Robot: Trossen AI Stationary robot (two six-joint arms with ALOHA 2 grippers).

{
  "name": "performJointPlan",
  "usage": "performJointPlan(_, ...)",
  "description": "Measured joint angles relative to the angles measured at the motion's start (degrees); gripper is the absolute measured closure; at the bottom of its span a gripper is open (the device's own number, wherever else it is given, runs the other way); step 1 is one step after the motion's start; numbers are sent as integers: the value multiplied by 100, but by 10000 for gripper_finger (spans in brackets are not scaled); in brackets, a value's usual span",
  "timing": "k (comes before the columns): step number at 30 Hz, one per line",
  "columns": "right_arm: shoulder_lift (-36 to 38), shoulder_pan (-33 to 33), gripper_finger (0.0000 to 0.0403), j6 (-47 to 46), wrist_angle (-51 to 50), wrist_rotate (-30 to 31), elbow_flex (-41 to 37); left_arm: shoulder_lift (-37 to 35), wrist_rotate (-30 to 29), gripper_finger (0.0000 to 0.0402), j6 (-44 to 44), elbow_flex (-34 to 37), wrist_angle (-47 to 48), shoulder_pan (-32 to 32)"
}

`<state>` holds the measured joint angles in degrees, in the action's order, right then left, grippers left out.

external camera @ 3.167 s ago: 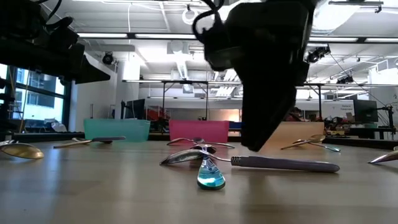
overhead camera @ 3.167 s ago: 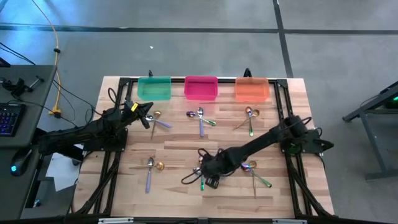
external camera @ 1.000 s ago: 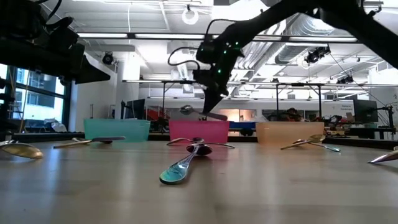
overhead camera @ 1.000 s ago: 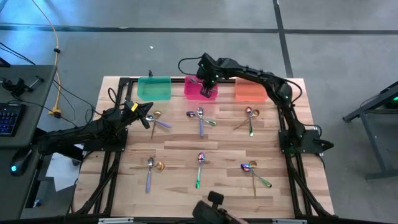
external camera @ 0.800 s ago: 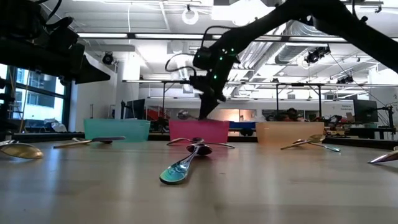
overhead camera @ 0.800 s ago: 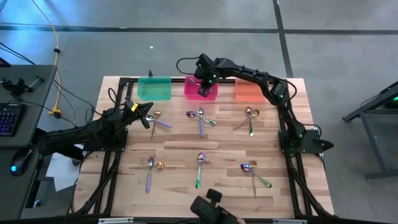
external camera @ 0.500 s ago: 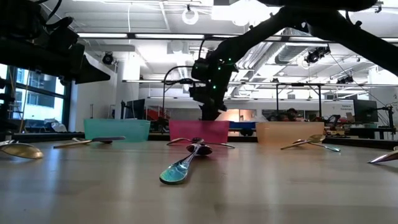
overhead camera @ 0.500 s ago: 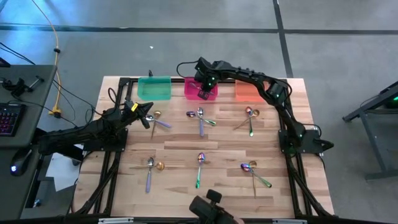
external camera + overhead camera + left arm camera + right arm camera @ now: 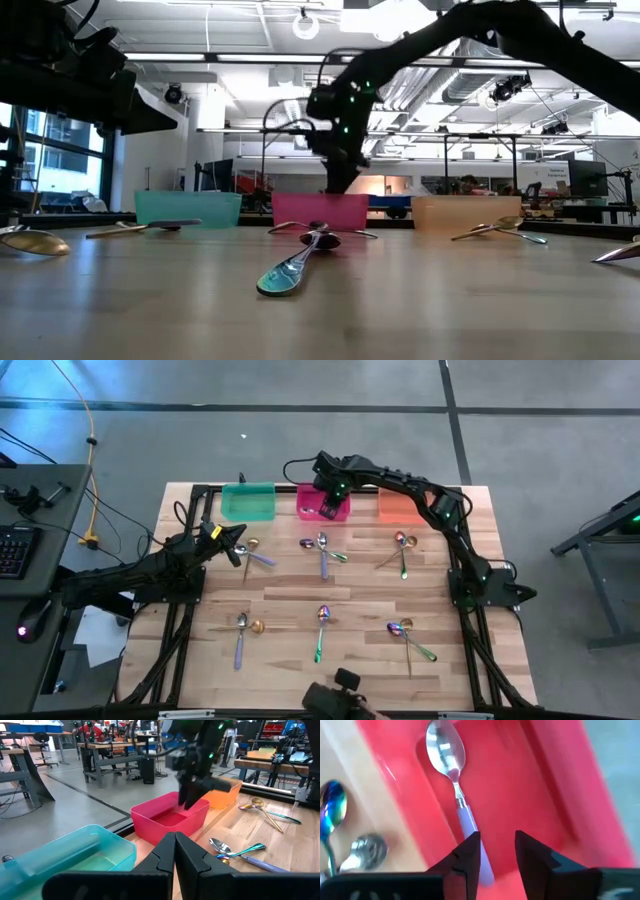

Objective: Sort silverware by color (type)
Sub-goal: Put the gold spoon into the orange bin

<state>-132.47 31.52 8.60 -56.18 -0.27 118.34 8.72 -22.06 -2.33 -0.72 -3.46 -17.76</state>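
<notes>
Released since a second ago, lavender-handled spoon (image 9: 455, 795) lies flat inside pink bin (image 9: 308, 493); right gripper (image 9: 496, 851) hovers above, fingers parted.

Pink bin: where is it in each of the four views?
High view: pink bin, far edge centre, right end effector over it.
Low view: pink bin, centre background.
Left wrist view: pink bin, centre.
Right wrist view: pink bin fills the frame, lavender spoon inside.
Shared landmark: right end effector.

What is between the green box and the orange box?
The pink bin sits between the teal bin and the orange bin, seen from above. The right gripper hangs in it.
</notes>
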Motion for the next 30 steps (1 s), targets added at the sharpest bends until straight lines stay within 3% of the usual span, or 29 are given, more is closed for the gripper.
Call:
performJointPlan(7,518,-311,391,-13,-355,321,86,1,2,401,0,-1,1,2)
performJointPlan(11,913,-527,394,-231,-164,335,-494,-1,4,401,0,1,1,2)
performJointPlan(17,1862,-1002,400,-974,1910,230,-2513,1,4,401,0,0,1,2)
performJointPlan(23,2972,-1749,402,-2674,4219,386,-4812,-1,4,402,0,1,0,2)
performJointPlan(30,4209,-2950,402,-4899,4321,1610,-6248,1,4,401,0,-1,0,2)
